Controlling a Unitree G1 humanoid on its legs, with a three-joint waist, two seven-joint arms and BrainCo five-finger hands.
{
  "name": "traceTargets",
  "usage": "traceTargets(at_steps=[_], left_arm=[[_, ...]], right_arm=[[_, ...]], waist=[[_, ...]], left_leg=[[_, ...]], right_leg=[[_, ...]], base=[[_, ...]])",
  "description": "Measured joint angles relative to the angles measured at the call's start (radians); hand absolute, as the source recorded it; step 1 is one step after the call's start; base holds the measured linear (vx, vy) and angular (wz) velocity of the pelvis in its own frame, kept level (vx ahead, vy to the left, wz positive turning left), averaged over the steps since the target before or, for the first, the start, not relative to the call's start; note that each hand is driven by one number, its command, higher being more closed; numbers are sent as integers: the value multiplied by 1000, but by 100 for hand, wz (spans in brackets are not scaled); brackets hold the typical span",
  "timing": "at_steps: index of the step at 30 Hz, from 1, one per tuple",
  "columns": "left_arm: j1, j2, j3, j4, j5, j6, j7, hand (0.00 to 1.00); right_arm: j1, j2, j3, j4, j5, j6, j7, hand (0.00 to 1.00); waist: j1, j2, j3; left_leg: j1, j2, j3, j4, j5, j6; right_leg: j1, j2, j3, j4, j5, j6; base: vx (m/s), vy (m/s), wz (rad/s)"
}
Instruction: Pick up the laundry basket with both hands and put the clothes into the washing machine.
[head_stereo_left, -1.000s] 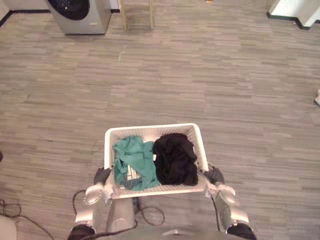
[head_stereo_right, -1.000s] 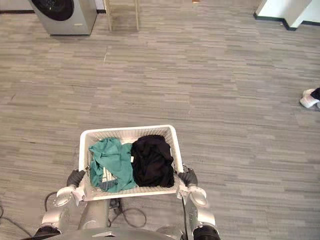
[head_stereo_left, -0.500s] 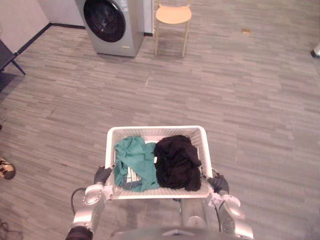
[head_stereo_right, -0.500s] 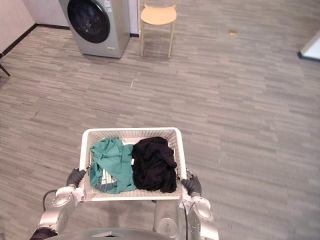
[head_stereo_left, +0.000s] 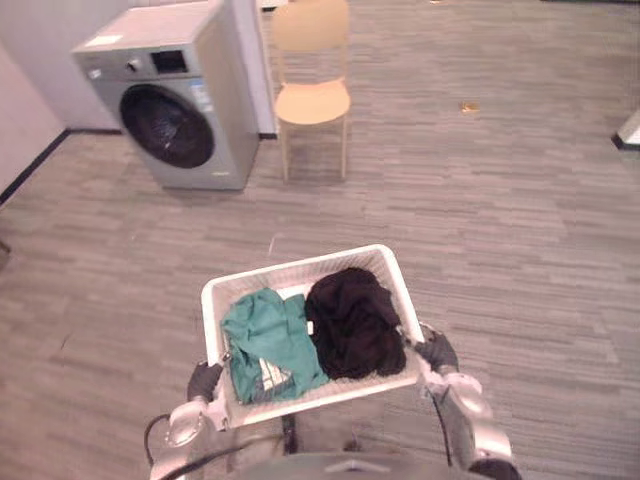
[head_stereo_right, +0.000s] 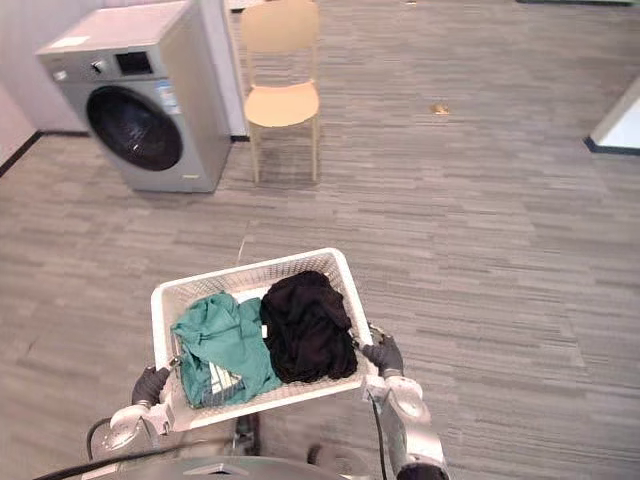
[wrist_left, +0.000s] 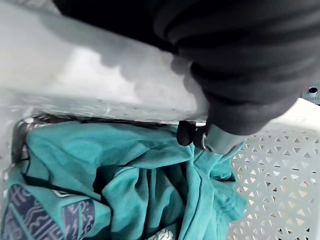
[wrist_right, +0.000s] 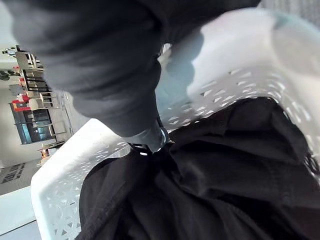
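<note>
basket (head_stereo_left: 300, 272) still held, washing machine (head_stereo_left: 170, 110) nearer

The laundry basket (head_stereo_right: 240, 278) rim hides little of the left hand (head_stereo_right: 150, 383) and the right hand (head_stereo_right: 385, 355); the chair (head_stereo_right: 282, 100) back is cut at the upper edge.

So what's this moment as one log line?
phase: carry | left hand, right hand: gripping laundry basket sides | load: green garment, black garment | washing machine: ahead left, beside chair
</note>
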Motion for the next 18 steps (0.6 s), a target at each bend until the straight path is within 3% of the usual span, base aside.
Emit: traceTargets(at_steps=[1, 2, 3, 4, 5, 7, 8, 9, 10, 11, 12, 13, 15, 16, 17, 18], left_arm=[[6, -3, -1, -1, 4, -5, 4, 100], [19, 20, 5, 7, 8, -5, 4, 100], [21, 24, 15, 7, 12, -2, 4, 100], [17, 24, 35, 8, 14, -1, 6, 100], [8, 44, 33, 12, 14, 6, 9, 100], [-3, 66, 6, 15, 15, 31, 18, 100], [-1, 66, -3, 15, 15, 35, 22, 100], [17, 67, -22, 11, 15, 36, 23, 100], [17, 75, -30, 9, 15, 36, 23, 100], [16, 79, -35, 8, 14, 36, 24, 100], [2, 80, -42, 7, 13, 34, 25, 100], [-8, 80, -48, 7, 13, 34, 25, 100], [-28, 98, -77, 8, 13, 33, 25, 100], [-26, 100, -80, 12, 13, 33, 24, 100], [-1, 83, -68, 9, 14, 33, 25, 100], [1, 71, -60, 7, 14, 33, 24, 100]], right_arm=[[6, 0, 4, 26, 0, -4, -2, 100], [21, 22, 5, 51, 0, 0, -1, 100], [28, 31, 11, 54, -1, 0, 0, 100], [18, 53, 16, 66, -11, -1, 2, 100], [12, 69, 14, 74, -16, -1, 2, 100], [28, 74, 9, 95, -17, 2, 2, 100], [40, 73, 5, 95, -17, 4, 2, 100], [74, 71, 3, 80, -17, 4, 2, 100], [86, 72, 2, 60, -16, 4, 2, 100], [91, 74, 3, 56, -15, -4, 6, 100], [105, 77, -6, 9, -15, -4, 10, 100], [112, 76, -12, 4, -15, -5, 10, 100], [128, 82, -37, -15, -16, 10, 9, 100], [138, 82, -38, -20, -16, 9, 10, 100], [150, 80, -35, -24, -16, 9, 11, 100], [150, 83, -39, -24, -17, 8, 10, 100]], waist=[[6, 5, -12], [18, -49, -54], [23, -75, -69], [10, -129, -60], [-6, -163, -40], [-33, -175, -5], [-38, -165, 5], [-41, -140, 14], [-45, -127, 19], [-53, -125, 20], [-67, -120, 25], [-67, -107, 32], [-71, -115, 5], [-74, -118, 0], [-83, -107, -33], [-94, -101, -38]], left_leg=[[-14, -5, 1, -13, 57, 31], [1, -58, 14, 20, 129, 93], [0, -79, 27, 42, 145, 146], [20, -106, 51, 98, 80, 168], [62, -137, 43, 130, 13, 172], [185, -173, 5, 131, -54, 183], [235, -174, -7, 123, -74, 184], [336, -171, -34, 70, -112, 181], [377, -171, -56, 44, -129, 177], [397, -170, -68, 33, -139, 174], [447, -163, -102, 27, -184, 162], [468, -155, -115, 28, -205, 153], [539, -139, -172, 29, -305, 120], [571, -127, -182, 26, -331, 112], [630, -80, -192, 51, -367, 91], [606, -62, -188, 158, -372, 99]], right_leg=[[41, -5, 8, 23, -59, 30], [23, -53, 34, 147, -149, 62], [-25, -77, 33, 282, -185, 101], [-152, -122, 34, 605, -175, 219], [-272, -146, 42, 903, -43, 357], [-352, -172, 4, 1149, -14, 326], [-369, -181, -21, 1170, -21, 284], [-445, -194, -73, 1136, -43, 186], [-498, -211, -103, 1070, -60, 157], [-529, -226, -122, 998, -65, 146], [-578, -257, -157, 771, -56, 143], [-584, -258, -159, 665, -38, 143], [-559, -260, -113, 231, 108, 188], [-563, -258, -105, 233, 120, 184], [-558, -214, -100, 316, 152, 162], [-558, -204, -109, 374, 163, 150]], base=[[747, 305, -46], [780, 285, -40], [825, 251, -33], [781, 199, -5], [903, 215, 18], [781, 128, 55], [655, 75, 53], [615, 42, 39], [585, 16, 43], [592, -46, 61], [480, -71, 56], [607, -134, 67], [613, -209, 70], [871, -361, 65], [794, -321, 48], [952, -435, 64]])
